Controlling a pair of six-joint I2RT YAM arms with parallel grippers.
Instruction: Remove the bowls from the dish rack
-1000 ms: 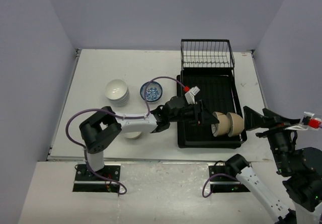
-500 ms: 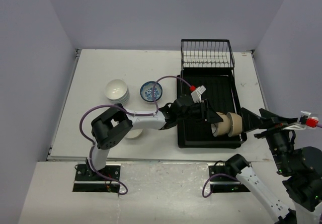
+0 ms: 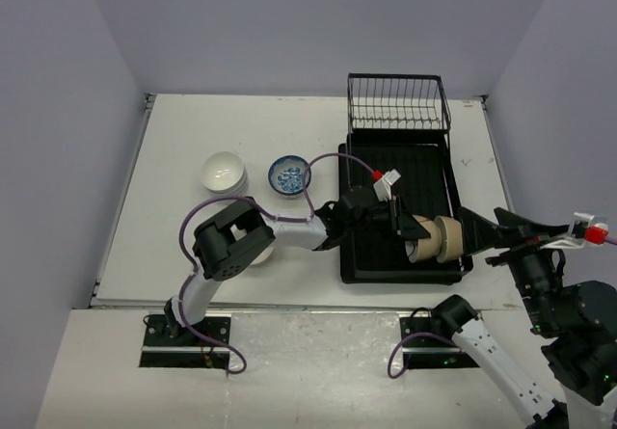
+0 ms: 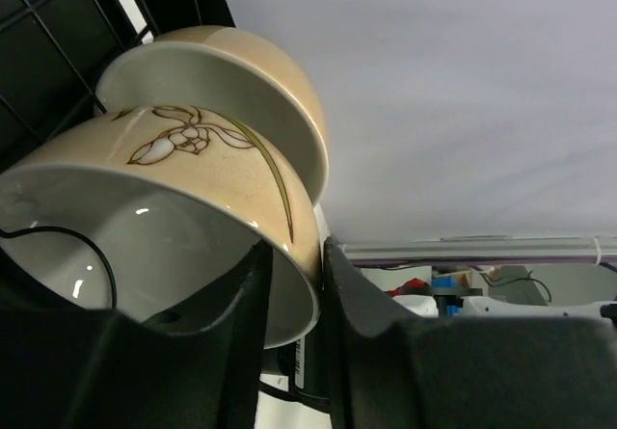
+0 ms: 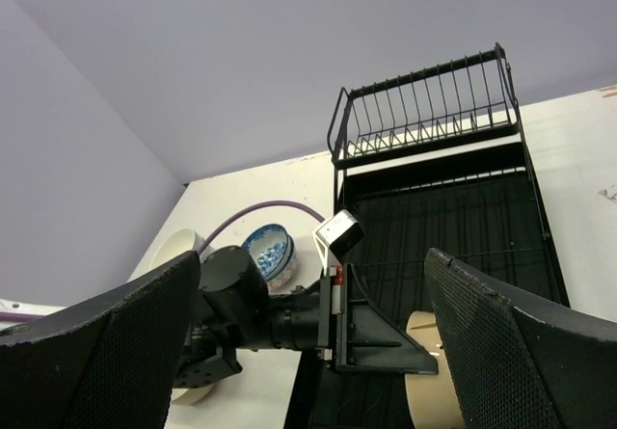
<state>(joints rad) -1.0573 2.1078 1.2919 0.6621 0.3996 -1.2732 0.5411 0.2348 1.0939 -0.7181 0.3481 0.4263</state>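
Two tan bowls stand on edge, side by side, at the near right of the black dish rack (image 3: 429,164). The nearer tan bowl (image 3: 419,239) has a flower drawn on its wall (image 4: 193,174). The second tan bowl (image 4: 241,72) stands just behind it. My left gripper (image 3: 409,227) reaches into the rack from the left. It is shut on the nearer bowl's rim, one finger (image 4: 246,304) inside the bowl and the other outside. My right gripper (image 3: 501,227) hangs open beyond the rack's right rim, holding nothing.
On the table left of the rack stand a stack of white bowls (image 3: 224,174) and a blue-and-white bowl (image 3: 289,173). A black wire basket (image 3: 397,102) stands at the rack's far end. The left arm's purple cable (image 3: 333,159) loops over the rack's left rim.
My left arm has pushed farther right into the rack, and its jaws have narrowed onto the nearer tan bowl's rim. The right gripper has stayed in place, open.
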